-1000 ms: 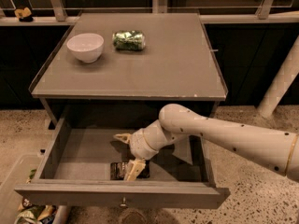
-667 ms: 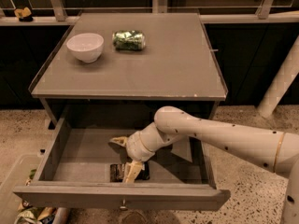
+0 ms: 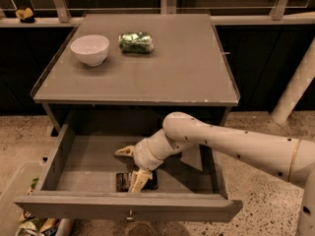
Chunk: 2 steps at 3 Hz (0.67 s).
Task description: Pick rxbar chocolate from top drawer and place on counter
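Note:
The top drawer [image 3: 64, 156] is pulled out below the counter [image 3: 172, 68]. Near the drawer's front wall lies the rxbar chocolate [image 3: 123, 182], a dark flat bar. My gripper [image 3: 132, 166] reaches into the drawer from the right and hangs just over the bar. It is open. One pale finger [image 3: 124, 151] points left over the drawer floor. The other finger [image 3: 139, 180] points down and covers the bar's middle. The bar rests on the drawer floor, and nothing is held between the fingers.
A white bowl [image 3: 90, 48] and a shiny green can [image 3: 136, 42] sit at the back left of the counter. A clear bin with wrappers [image 3: 19, 220] stands on the floor at the left. A white post [image 3: 295, 87] rises at the right.
My gripper has shifted slightly left and lower into the drawer, closer over the bar. The bar, bowl and can have not moved.

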Available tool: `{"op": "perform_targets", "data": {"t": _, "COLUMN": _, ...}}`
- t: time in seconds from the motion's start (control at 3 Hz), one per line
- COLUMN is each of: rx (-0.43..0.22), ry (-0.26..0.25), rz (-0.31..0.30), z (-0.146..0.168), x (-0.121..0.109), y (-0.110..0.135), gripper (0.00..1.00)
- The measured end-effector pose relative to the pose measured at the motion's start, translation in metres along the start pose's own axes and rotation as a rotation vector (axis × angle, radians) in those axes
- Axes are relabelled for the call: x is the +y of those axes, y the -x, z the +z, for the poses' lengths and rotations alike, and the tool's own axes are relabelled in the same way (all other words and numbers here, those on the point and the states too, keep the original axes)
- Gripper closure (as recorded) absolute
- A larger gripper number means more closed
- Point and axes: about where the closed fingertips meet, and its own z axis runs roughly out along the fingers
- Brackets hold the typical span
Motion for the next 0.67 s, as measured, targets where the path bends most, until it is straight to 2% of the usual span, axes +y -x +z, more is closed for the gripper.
{"op": "perform_targets", "data": {"t": 0.67, "rx": 0.000, "ry": 0.000, "rz": 0.000, "z": 0.0001, "x": 0.0000, "y": 0.0000, "gripper": 0.64}}
